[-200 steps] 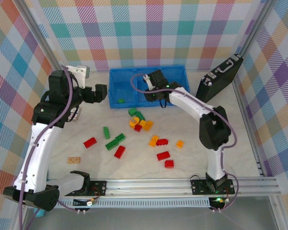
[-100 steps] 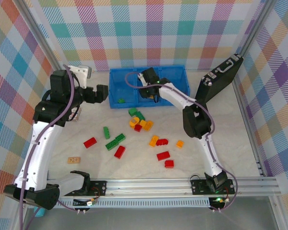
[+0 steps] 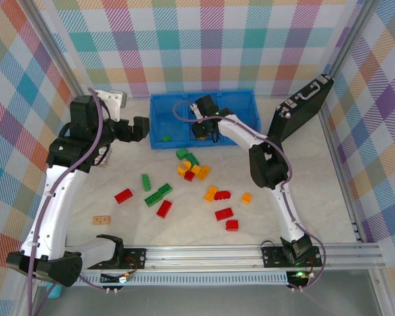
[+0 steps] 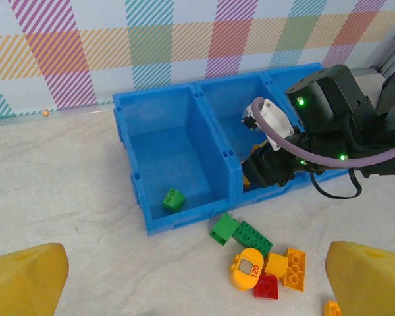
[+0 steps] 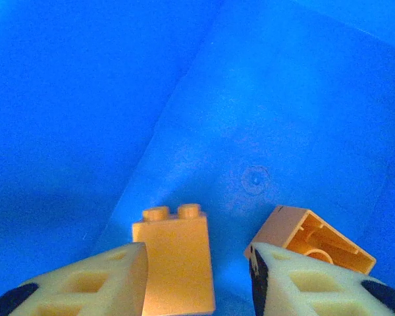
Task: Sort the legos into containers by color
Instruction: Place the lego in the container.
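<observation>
legos strewn on pale tabletop; plaid walls.

right tool swung left into the blue tray, jaws now parted, orange brick loose between them

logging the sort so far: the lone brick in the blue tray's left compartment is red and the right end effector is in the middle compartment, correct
Not quite. The lone brick in the left compartment of the blue tray is green, not red; the left wrist view shows it clearly. The right end effector is in the middle compartment, as you said.
</observation>
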Robot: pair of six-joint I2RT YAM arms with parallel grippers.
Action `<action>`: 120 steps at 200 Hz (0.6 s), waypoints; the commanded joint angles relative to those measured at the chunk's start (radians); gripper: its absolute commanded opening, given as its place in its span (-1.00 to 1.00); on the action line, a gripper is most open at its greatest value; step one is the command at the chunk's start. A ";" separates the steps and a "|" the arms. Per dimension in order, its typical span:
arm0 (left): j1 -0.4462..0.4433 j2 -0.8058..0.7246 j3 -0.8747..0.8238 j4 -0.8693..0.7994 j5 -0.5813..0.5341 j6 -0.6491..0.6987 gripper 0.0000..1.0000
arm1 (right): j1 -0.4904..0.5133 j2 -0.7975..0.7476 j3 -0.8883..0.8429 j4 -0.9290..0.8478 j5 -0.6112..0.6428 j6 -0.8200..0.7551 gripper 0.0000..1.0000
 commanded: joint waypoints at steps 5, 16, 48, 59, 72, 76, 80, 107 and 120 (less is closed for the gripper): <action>0.019 0.006 -0.007 0.004 0.030 0.006 1.00 | -0.005 -0.061 0.028 -0.028 -0.013 0.007 -0.08; 0.021 0.007 -0.006 0.004 0.034 0.005 1.00 | -0.005 -0.097 0.007 -0.029 -0.018 0.010 -0.08; 0.031 -0.005 -0.012 0.010 0.045 0.002 1.00 | -0.005 -0.260 -0.118 -0.017 -0.070 0.033 -0.04; 0.034 -0.010 -0.019 0.016 0.053 0.002 1.00 | -0.005 -0.329 -0.183 -0.017 -0.091 0.054 -0.02; 0.035 -0.013 -0.023 0.020 0.056 0.000 1.00 | -0.005 -0.415 -0.263 -0.024 -0.106 0.088 0.00; 0.035 -0.013 -0.024 0.020 0.058 0.000 1.00 | -0.005 -0.443 -0.292 -0.024 -0.106 0.102 0.00; 0.034 -0.013 -0.022 0.020 0.059 -0.001 1.00 | -0.005 -0.472 -0.321 -0.024 -0.103 0.117 0.00; 0.035 -0.022 -0.022 0.021 0.065 -0.003 1.00 | -0.005 -0.681 -0.552 -0.032 -0.021 0.275 0.02; 0.035 -0.028 -0.023 0.022 0.065 -0.005 1.00 | -0.005 -0.772 -0.649 -0.070 0.033 0.387 0.02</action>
